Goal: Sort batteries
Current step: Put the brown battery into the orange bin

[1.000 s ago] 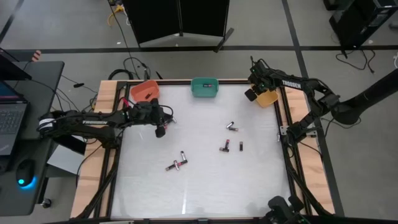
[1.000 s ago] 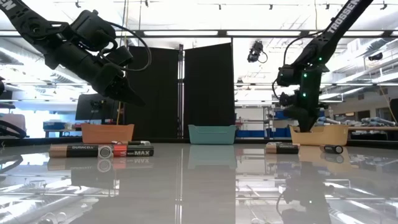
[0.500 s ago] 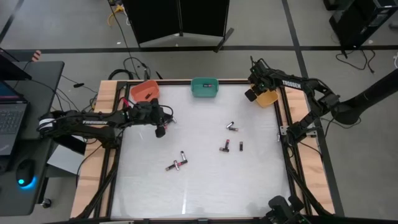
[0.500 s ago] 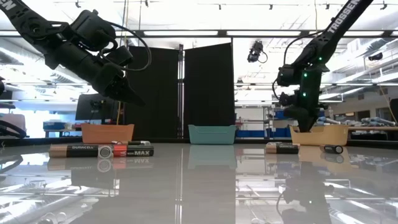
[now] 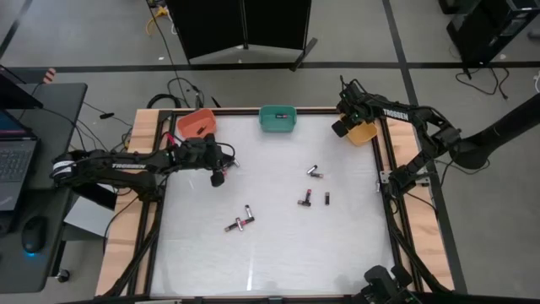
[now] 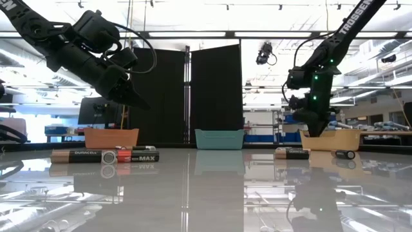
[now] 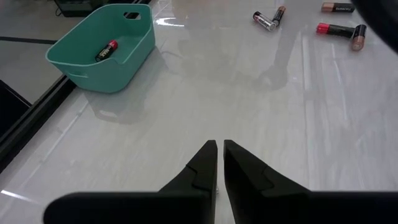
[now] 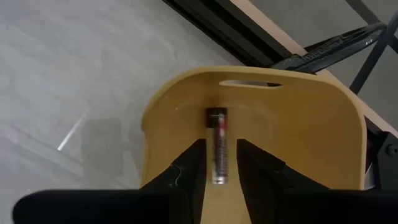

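My right gripper (image 8: pixel 219 148) hangs open over the yellow bin (image 8: pixel 298 124) at the table's far right corner, fingers pointing down. A dark-and-red battery (image 8: pixel 217 149) lies on the bin's floor between the fingertips, apart from both. My left gripper (image 7: pixel 219 148) is shut on nothing, above the table's left part (image 5: pixel 218 179), tilted down toward the middle. Loose batteries lie on the table: two pairs, a single, a group nearer the front (image 5: pixel 240 224), and at least one by my left gripper. The teal bin (image 7: pixel 134 43) holds one battery (image 7: pixel 107 51).
The orange bin (image 5: pixel 197 123) stands at the far left, the teal bin (image 5: pixel 278 119) at the far middle, the yellow bin (image 5: pixel 363 133) at the far right. A dark frame rail (image 5: pixel 384 181) borders the white tabletop. The nearest strip of the table is bare of objects.
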{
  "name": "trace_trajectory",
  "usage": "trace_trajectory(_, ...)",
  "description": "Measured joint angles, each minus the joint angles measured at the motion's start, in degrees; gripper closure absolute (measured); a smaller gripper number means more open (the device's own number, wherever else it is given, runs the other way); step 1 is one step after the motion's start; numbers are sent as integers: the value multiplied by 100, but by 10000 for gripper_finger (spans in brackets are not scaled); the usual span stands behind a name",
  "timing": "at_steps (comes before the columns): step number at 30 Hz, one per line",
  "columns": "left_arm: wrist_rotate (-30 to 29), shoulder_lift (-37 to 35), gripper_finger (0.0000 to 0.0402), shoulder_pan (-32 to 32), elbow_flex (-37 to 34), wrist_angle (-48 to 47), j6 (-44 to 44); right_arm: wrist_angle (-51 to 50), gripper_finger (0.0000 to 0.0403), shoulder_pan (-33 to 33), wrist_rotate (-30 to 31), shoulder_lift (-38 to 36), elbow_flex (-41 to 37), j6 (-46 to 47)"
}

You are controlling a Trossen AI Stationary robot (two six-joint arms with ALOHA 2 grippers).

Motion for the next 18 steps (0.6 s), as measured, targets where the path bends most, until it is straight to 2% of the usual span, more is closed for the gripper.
trace_trajectory(6, 0, 0, 367, 0, 0, 0, -2, -28, 281, 0, 0, 0, 0, -17)
trace_trajectory(10, 0, 0, 367, 0, 0, 15, -2, -86, 282, 0, 93, -47, 0, -130)
trace_trajectory(14, 0, 0, 367, 0, 0, 42, -4, -284, 319, 0, 114, -289, -2, -330)
trace_trajectory(18, 0, 0, 367, 0, 0, 44, -7, -515, 385, 25, 117, -784, -2, -365)
